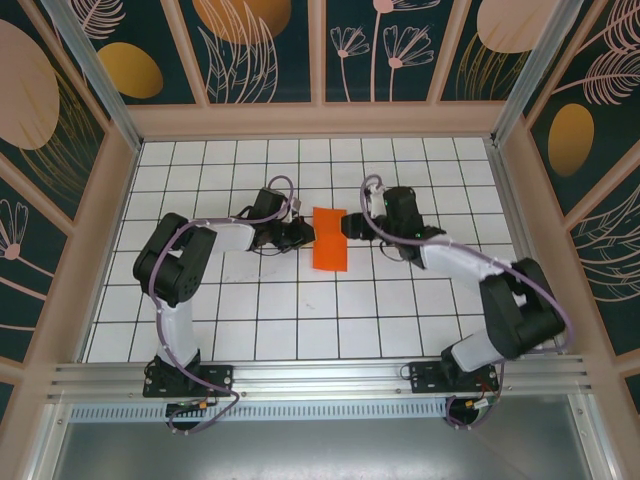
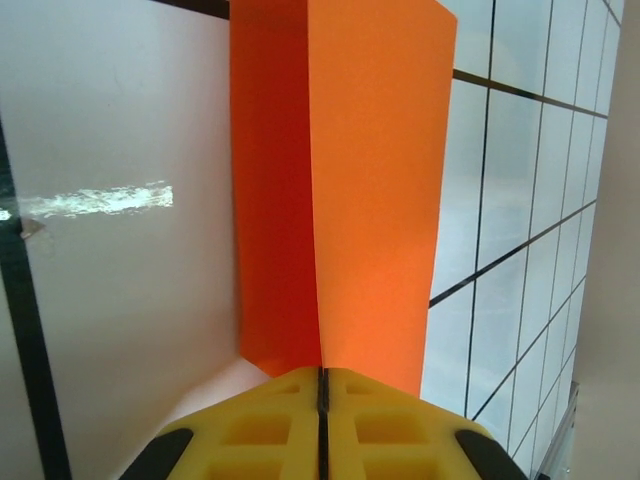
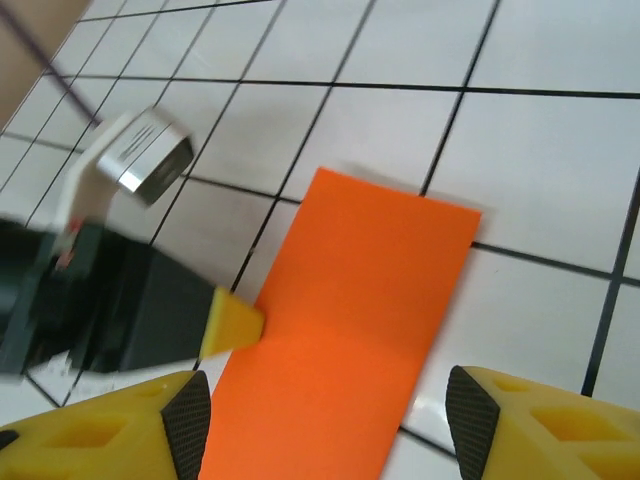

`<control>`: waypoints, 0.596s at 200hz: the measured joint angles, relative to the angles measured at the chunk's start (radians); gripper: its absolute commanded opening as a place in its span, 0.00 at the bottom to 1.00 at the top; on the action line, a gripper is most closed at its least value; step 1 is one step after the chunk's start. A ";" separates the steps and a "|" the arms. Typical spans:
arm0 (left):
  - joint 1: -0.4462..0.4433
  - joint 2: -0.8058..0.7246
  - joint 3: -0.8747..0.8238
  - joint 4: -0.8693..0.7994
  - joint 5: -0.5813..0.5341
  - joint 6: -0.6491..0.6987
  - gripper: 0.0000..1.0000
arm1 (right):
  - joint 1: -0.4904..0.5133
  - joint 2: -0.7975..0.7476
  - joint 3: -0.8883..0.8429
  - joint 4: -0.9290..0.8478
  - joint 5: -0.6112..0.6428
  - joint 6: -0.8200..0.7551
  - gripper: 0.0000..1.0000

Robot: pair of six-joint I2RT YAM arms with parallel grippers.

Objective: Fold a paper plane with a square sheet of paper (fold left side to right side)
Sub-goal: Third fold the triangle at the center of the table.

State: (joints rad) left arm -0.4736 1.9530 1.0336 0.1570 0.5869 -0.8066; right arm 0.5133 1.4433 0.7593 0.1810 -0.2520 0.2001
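The square sheet of paper point(image 1: 331, 238) lies mid-table as a bright orange upright rectangle, folded in half. My left gripper point(image 1: 306, 236) is at its left edge, shut on the paper point(image 2: 370, 180); in the left wrist view the yellow jaws meet on the fold line point(image 2: 323, 385). My right gripper point(image 1: 350, 225) hovers over the paper's right side, open. Its fingertips point(image 3: 190, 420) stand wider than the sheet point(image 3: 350, 330), apart from it. The left gripper's yellow tip point(image 3: 238, 325) shows at the sheet's left edge. A paper plane is out of view.
The white gridded tabletop point(image 1: 300, 310) is ringed by wooden-framed patterned walls point(image 1: 320, 115). Both arms reach in from the near edge, their elbows at the left point(image 1: 175, 260) and at the right point(image 1: 515, 305).
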 measured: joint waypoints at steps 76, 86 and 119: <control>-0.003 -0.006 -0.016 0.016 0.007 -0.029 0.06 | 0.441 -0.007 -0.143 0.055 0.426 -0.193 0.73; -0.005 -0.006 -0.016 0.016 0.007 -0.030 0.05 | 0.476 0.045 -0.120 0.055 0.473 -0.217 0.74; -0.006 -0.008 -0.016 0.016 0.008 -0.030 0.05 | 0.539 0.192 -0.031 0.048 0.577 -0.294 0.77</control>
State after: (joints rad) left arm -0.4793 1.9450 1.0180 0.1726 0.5945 -0.8364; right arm 1.0523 1.6356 0.7288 0.2295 0.3248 -0.0937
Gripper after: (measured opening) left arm 0.059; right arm 0.765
